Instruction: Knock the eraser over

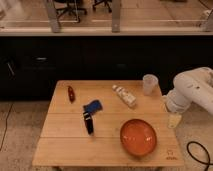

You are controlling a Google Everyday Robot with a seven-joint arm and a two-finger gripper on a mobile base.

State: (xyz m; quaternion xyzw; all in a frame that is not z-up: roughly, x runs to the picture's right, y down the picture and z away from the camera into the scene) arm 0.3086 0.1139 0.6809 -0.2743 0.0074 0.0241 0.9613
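The eraser (pixel 88 123) is a slim black block with a pale band near its far end. It sits on the wooden table (pixel 65 150), left of centre and just in front of a flat blue piece (pixel 92 106). It looks to be standing on end. My white arm (pixel 192 92) comes in from the right. My gripper (pixel 174 120) hangs at the table's right edge, to the right of the orange bowl (pixel 138 136) and far from the eraser.
A small red object (pixel 71 93) lies at the far left. A white bottle (pixel 124 95) lies on its side at the back middle. A clear cup (pixel 149 84) stands at the back right. A dark cabinet front runs behind the table. A black cable (pixel 197 152) lies on the floor to the right.
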